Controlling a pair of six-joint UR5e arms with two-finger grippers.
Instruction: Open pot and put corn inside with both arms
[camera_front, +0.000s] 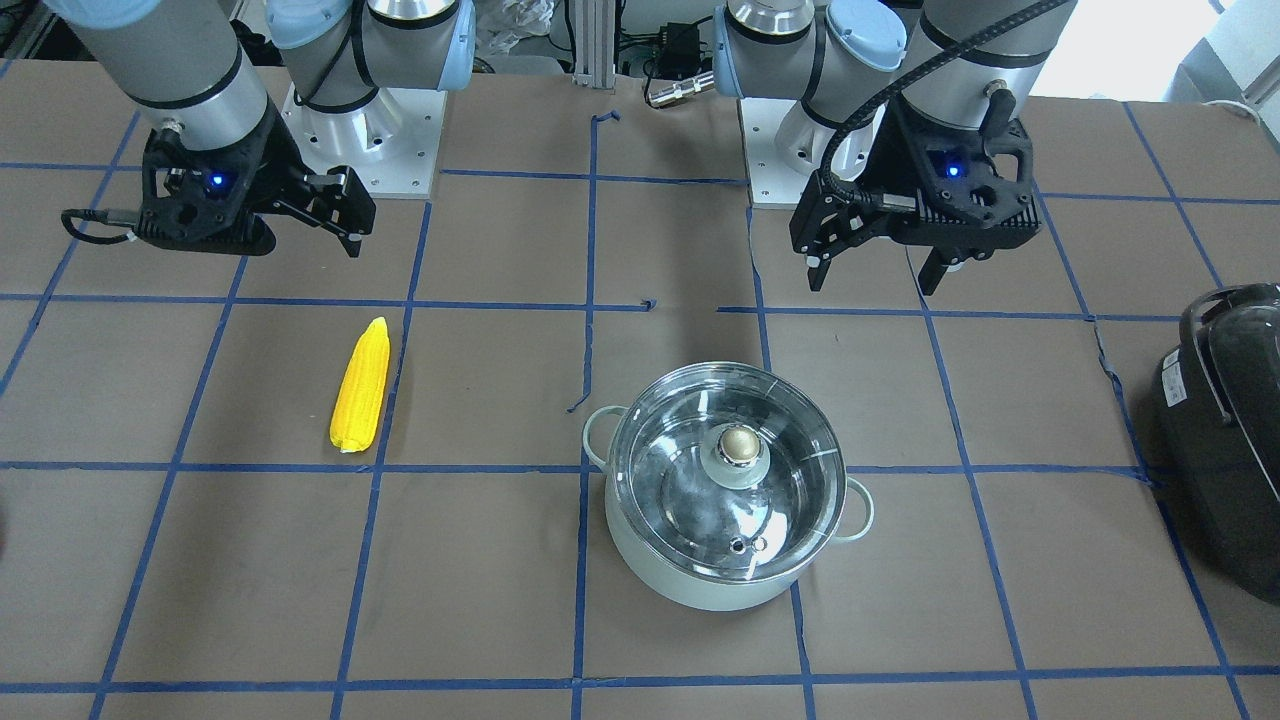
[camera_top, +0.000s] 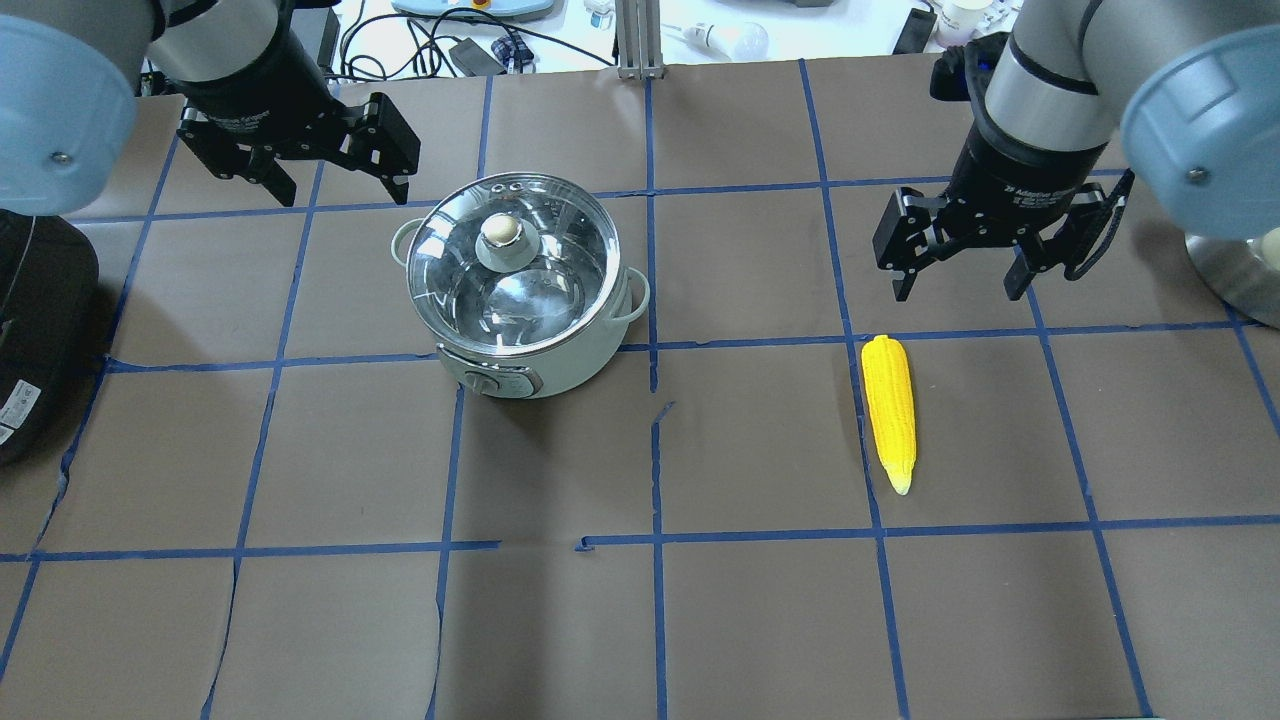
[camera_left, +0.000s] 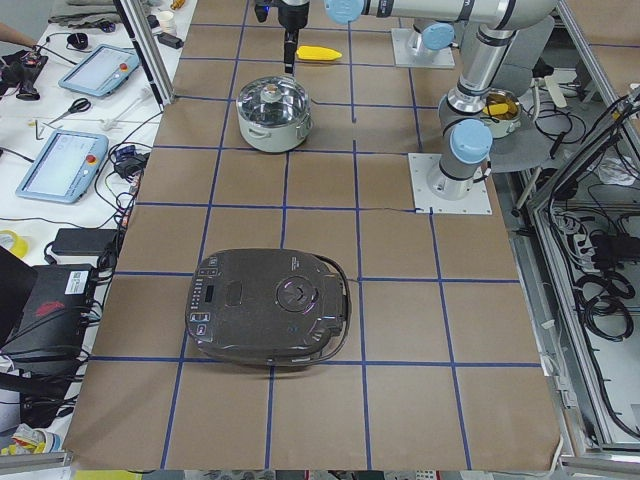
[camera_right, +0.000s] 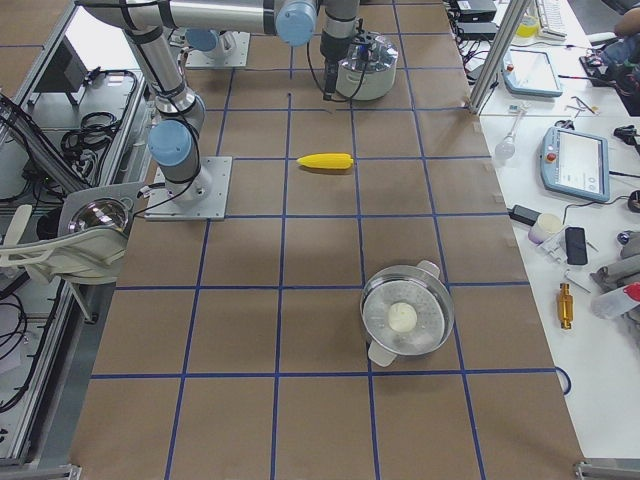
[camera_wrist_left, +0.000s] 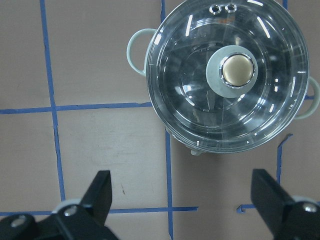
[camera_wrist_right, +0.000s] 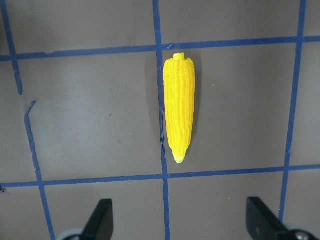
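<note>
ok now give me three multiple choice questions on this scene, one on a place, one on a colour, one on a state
1. Where is the corn cob? A inside the pot B on the table by the right gripper C on the glass lid
2. What colour is the lid's knob? A red B brass C blue
3. How is the pot? A lid off B tipped over C lid on
Answers: 1 B, it lies flat on the table just in front of that gripper. 2 B, it shines brass in the left wrist view. 3 C, the lid sits level on the rim.
</note>
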